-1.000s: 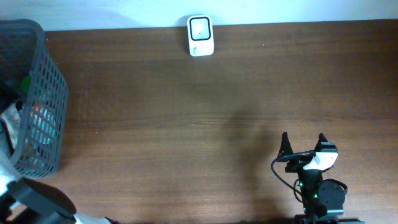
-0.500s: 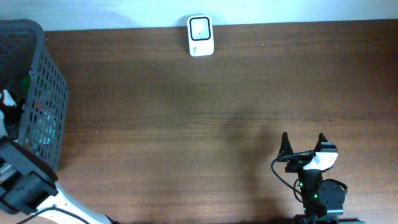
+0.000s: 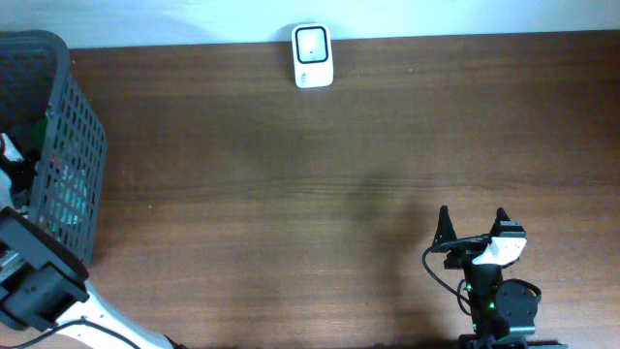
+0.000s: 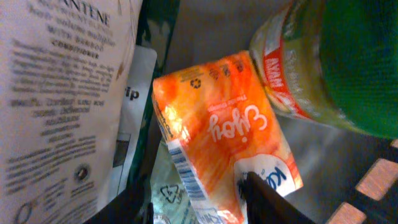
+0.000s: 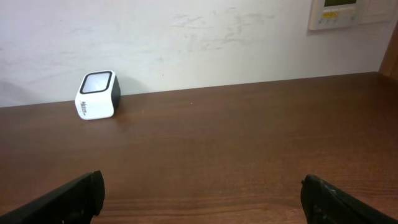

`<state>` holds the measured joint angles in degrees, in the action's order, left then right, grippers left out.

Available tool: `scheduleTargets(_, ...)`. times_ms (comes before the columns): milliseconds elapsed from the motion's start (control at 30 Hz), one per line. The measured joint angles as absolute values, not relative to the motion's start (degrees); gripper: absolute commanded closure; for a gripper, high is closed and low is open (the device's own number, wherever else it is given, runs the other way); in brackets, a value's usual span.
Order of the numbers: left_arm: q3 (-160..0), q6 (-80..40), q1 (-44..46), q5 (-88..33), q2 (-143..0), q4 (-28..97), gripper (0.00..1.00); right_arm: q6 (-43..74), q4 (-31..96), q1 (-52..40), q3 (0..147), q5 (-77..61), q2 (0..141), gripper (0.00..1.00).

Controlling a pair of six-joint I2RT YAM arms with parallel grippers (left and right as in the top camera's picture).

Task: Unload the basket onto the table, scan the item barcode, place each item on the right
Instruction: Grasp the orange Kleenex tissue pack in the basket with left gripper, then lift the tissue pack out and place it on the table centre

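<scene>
An orange snack packet lies inside the grey basket, with a barcode strip along its left edge. My left gripper straddles the packet's lower end. Its right finger rests by the packet's white corner, while a gap shows beside the left finger; it is partly open and closing. From overhead the basket wall hides these jaws. The white scanner stands at the table's far edge and also shows in the right wrist view. My right gripper hovers open and empty above the table's near right side.
Crowding the orange packet in the basket are a white Pantene pouch, a green-capped jar with a red label and a pale green packet. The left arm's black link sits at the basket's near corner.
The left arm has shifted further over the basket at the table's left edge. The right arm and the scanner have not moved.
</scene>
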<state>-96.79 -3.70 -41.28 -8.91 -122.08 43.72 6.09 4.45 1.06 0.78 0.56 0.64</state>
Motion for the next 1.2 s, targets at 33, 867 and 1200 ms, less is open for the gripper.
scheduleTargets(33, -95.6, -3.7, -41.3, -8.8, -122.1, 42.4, 0.76, 6.1, 4.4, 1.1, 0.8, 0.6, 0.6, 0.02)
scheduleTargets(867, -92.6, -6.5, -33.5, -22.5, -77.4, 41.6, 1.00, 6.1, 4.4, 1.1, 0.8, 0.6, 0.6, 0.02)
scheduleTargets(1200, -92.6, -3.9, 2.7, -20.0, -82.3, 58.4, 1.00, 6.1, 4.4, 1.1, 0.8, 0.6, 0.7, 0.02)
